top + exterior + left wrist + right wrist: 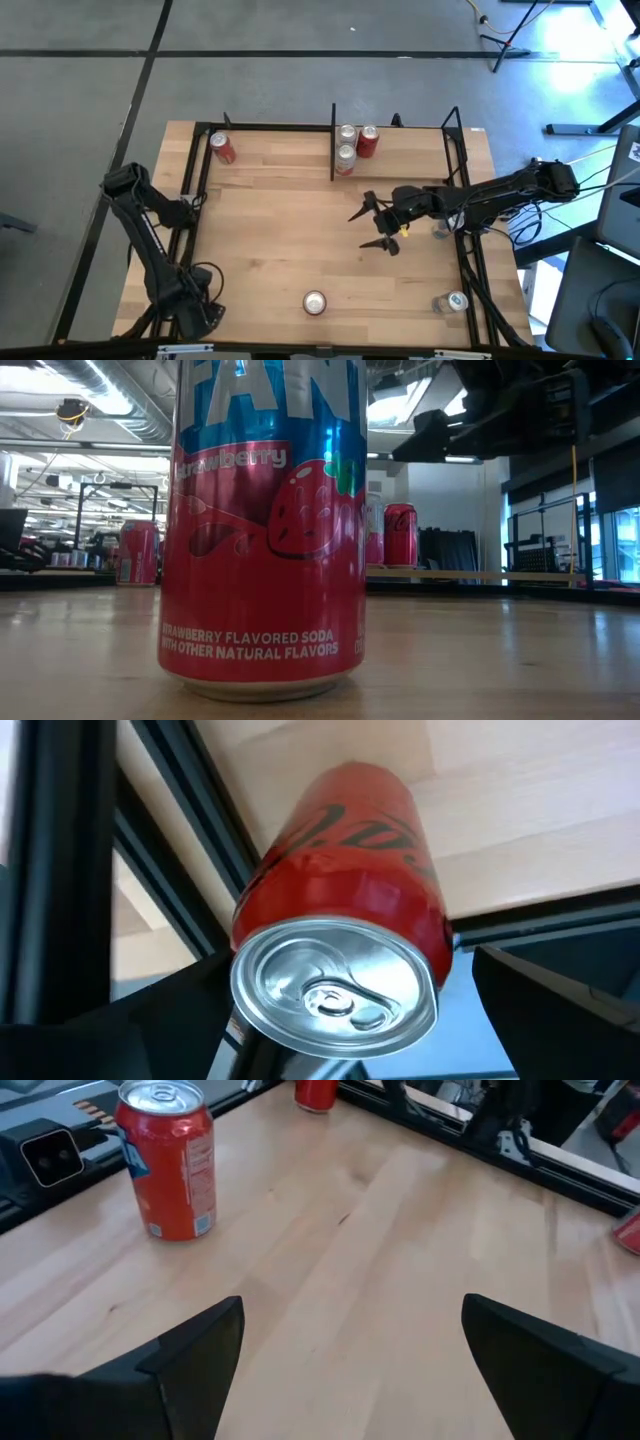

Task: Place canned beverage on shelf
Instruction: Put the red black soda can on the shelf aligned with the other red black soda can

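A red can with black script [340,870] stands on the wood beside black frame bars. Its silver top [335,990] lies between the two fingers of my open left gripper [350,955], which points steeply down. From above, this gripper [197,203] sits at the table's left frame and hides the can. The shelf [280,140] runs along the far edge. On it a red can [222,148] stands at the left end, and three cans [352,145] stand just right of the dark divider [333,140]. My right gripper [365,228] hangs open over the middle of the table, holding nothing. My left gripper comes at the red can from above. One finger [170,1010] is on one side of the can's top rim [245,970] and the other finger [540,1000] is on the opposite side. I cannot tell whether either finger touches the can.
A strawberry soda can [314,302] stands upright near the front edge, filling the low view [262,530] and showing ahead of my right gripper [168,1160]. Another can [452,302] stands at the near right. Black frame rails [463,170] line both table sides.
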Robot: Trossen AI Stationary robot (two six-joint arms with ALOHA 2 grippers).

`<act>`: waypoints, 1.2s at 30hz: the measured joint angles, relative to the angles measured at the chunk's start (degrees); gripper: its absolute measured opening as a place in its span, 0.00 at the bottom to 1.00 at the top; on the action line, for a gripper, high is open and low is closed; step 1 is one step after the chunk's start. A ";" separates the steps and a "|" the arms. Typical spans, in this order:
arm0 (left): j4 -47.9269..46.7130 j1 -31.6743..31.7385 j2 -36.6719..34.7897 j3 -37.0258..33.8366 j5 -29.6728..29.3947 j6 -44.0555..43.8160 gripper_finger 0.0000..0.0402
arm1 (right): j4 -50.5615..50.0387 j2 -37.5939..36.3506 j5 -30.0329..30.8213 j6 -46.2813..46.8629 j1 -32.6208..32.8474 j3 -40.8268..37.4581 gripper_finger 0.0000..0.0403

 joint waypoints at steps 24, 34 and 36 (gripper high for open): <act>-9.76 12.66 -2.35 1.82 -12.63 29.33 0.57 | -6.12 0.00 -0.01 6.22 0.04 0.00 0.89; -14.04 34.30 -0.08 15.82 -22.47 69.79 0.57 | -8.47 0.00 0.01 7.96 0.04 -0.04 0.89; -14.95 38.24 1.68 18.60 -21.96 78.11 0.57 | -8.73 0.05 0.01 7.96 0.04 -0.07 0.89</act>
